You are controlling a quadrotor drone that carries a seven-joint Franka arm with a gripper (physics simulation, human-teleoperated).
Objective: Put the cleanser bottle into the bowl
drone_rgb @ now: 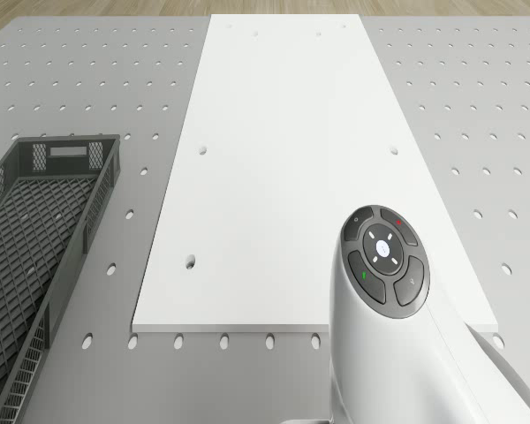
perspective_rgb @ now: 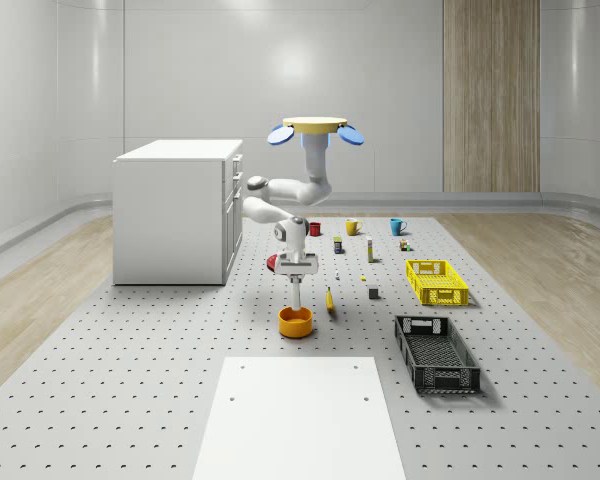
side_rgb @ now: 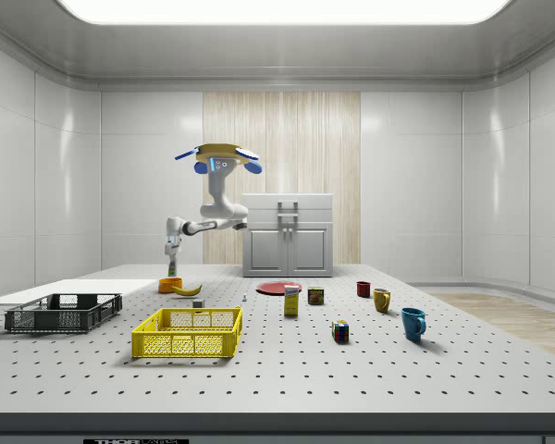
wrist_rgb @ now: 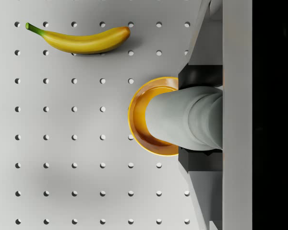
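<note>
The room was pale-walled, with a grey perforated table carrying a white cabinet, a white panel, a black crate and a yellow crate. The drone hovered above the table, beside the cabinet, with its arm reaching down so the gripper hung directly over the orange bowl. The fingers were clamped on the cleanser bottle, which hung upright between them with its bottom end aimed into the bowl's opening; in the whole-scene view it looked just above the rim, not yet resting inside. A banana lay near the bowl, apart from it. Judging from the wrist view, the bottle reached across the bowl's middle, so it seemed roughly over the bowl's centre. The main risk would be release from there: a tall bottle dropped in could strike the rim, tip the light bowl or topple out onto the table. Any drift of the hovering drone would carry the bottle off-centre, and lowering too hard could shove the bowl toward the banana.
</note>
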